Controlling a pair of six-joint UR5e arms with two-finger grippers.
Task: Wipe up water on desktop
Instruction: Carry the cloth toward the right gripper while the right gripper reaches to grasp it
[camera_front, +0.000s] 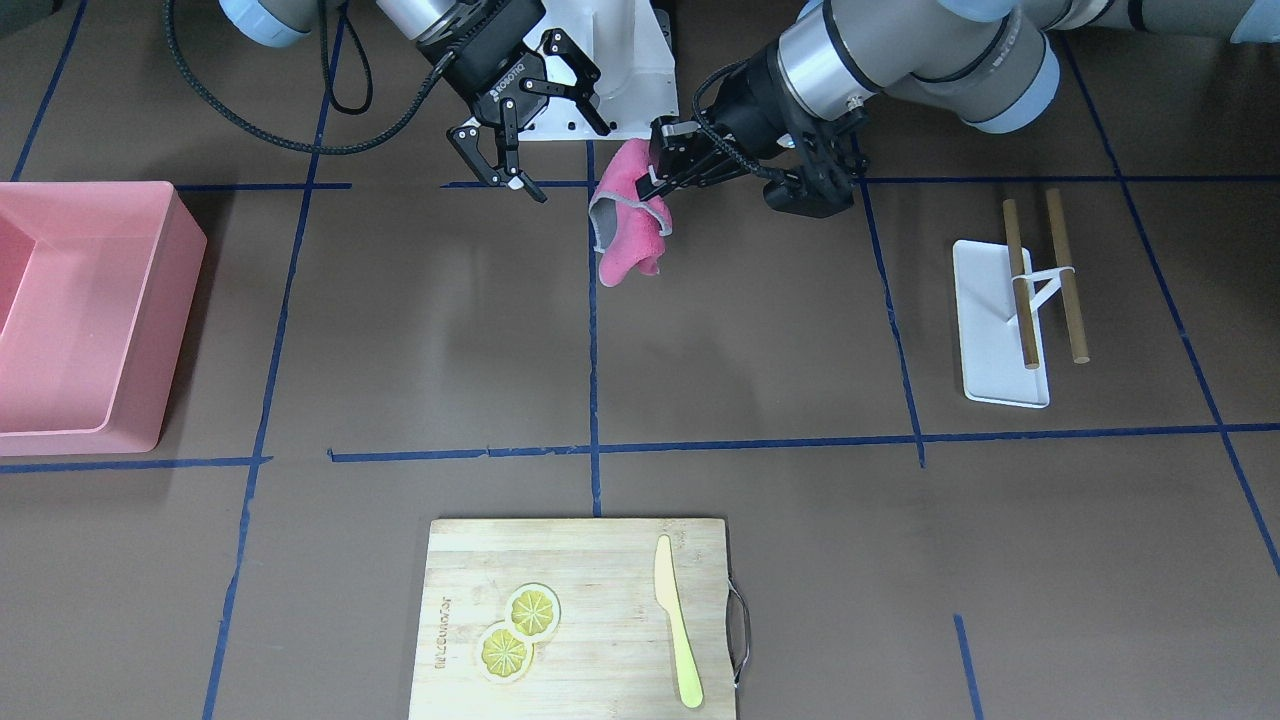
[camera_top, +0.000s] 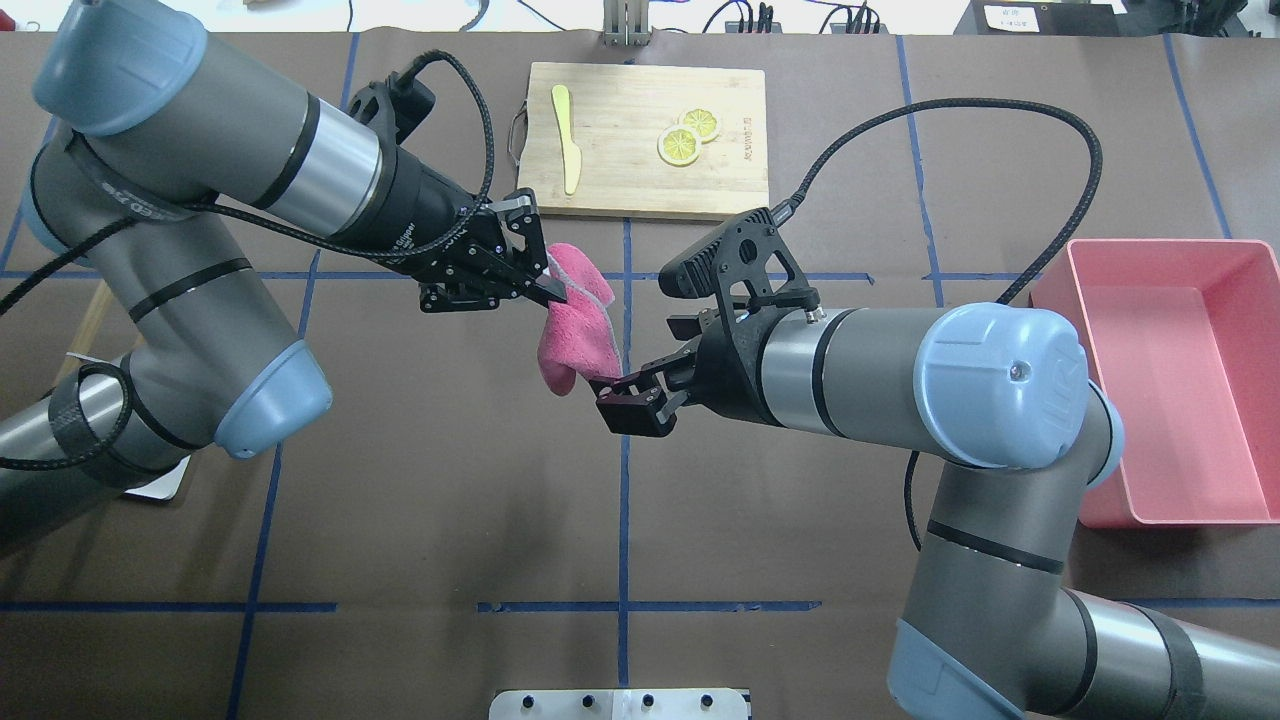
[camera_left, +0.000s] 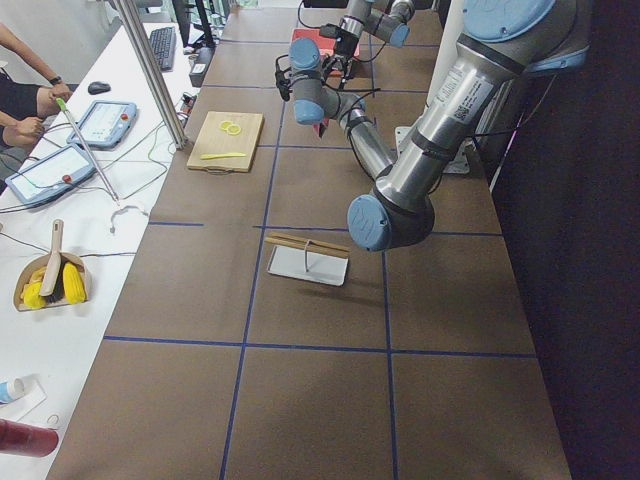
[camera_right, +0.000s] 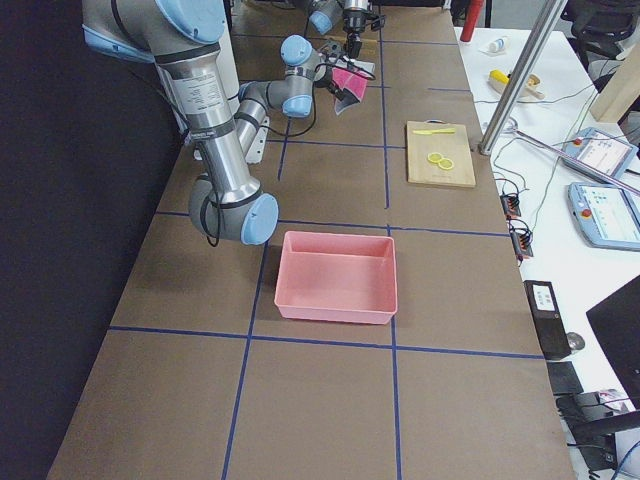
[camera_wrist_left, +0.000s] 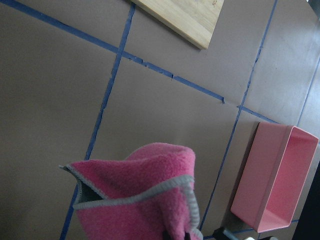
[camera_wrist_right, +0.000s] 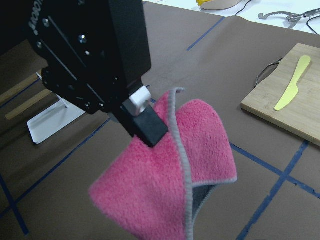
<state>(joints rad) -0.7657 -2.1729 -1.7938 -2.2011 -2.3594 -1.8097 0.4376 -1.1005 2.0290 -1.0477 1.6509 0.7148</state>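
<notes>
Board (camera_front: 560, 600) with its lemon slices (camera_front: 532, 610) lies nearest the front camera, well apart from both grippers and no part of this job; beyond it the left gripper (camera_front: 655, 185) is closed on the upper edge of the pink cloth (camera_front: 630, 240), which hangs folded below it, clear of the desktop (camera_front: 760, 400); I judge it is pinched at the edge so the bulk drapes down as a wiping pad. Just beside it the right gripper (camera_front: 560, 155) has its fingers spread wide and holds nothing.

From overhead, the cloth hangs between the two grippers; the right one's fingertips are close by its lower end, touching or not I cannot tell; perhaps it waits to take over the cloth.

Left wrist view: cloth fills the foreground, with bare desktop and blue tape (camera_wrist_left: 107, 95) beneath, and the pink bin (camera_wrist_left: 272, 180) off to one side.

Right wrist view: one black pad (camera_wrist_right: 150, 127) of the left gripper presses into the cloth's fold.

Water I cannot make out anywhere; the wipe has not begun, I reckon; handing the cloth to the right gripper comes next.
</notes>
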